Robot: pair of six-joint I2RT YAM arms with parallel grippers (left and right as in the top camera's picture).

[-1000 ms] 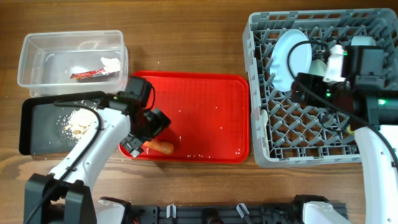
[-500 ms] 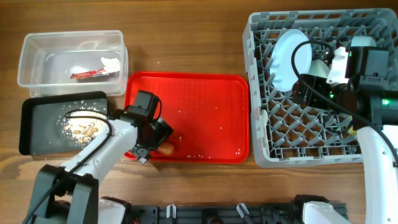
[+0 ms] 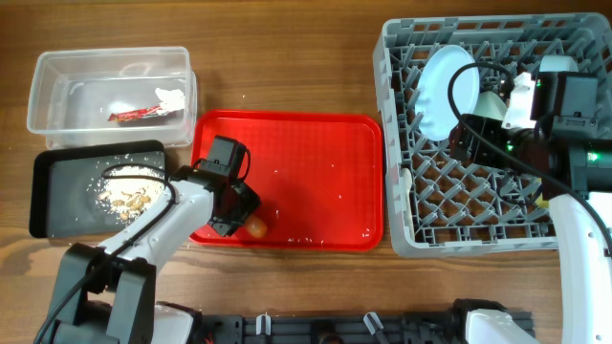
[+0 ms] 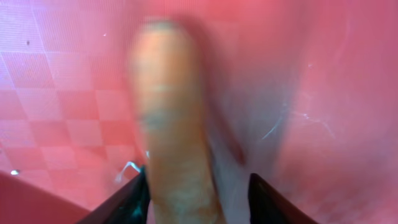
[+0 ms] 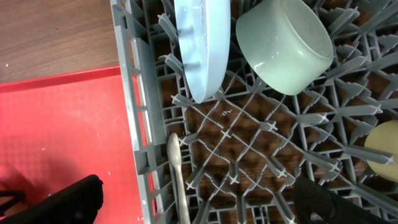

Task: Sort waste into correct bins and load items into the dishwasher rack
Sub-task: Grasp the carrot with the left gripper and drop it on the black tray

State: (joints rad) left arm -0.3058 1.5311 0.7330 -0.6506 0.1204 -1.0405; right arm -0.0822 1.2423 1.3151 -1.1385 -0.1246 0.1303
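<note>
The small orange carrot stick (image 3: pixel 256 227) lies at the front edge of the red tray (image 3: pixel 316 162). My left gripper (image 3: pixel 235 214) is down over its left end. In the left wrist view the blurred stick (image 4: pixel 171 124) runs between the two fingers of that gripper (image 4: pixel 196 202). It lies against the left finger, with a gap to the right one. My right gripper (image 3: pixel 466 134) hovers open over the grey dishwasher rack (image 3: pixel 402 191). In the rack stand the light blue dish (image 5: pixel 199 43), the mint bowl (image 5: pixel 283 43), a yellow cup (image 5: pixel 385 146) and the white spoon (image 5: pixel 177 174).
The clear tub (image 3: pixel 57 67) at the back left holds the red wrapper (image 3: pixel 134 114) and white tissue (image 3: pixel 170 96). In front of it, the black tray (image 3: pixel 43 191) holds beige scraps (image 3: pixel 124 196). White crumbs dot the red tray.
My left gripper has come down and settled over the carrot stick, and its jaws have narrowed around it. The right arm shifted slightly over the rack, then stayed still.
</note>
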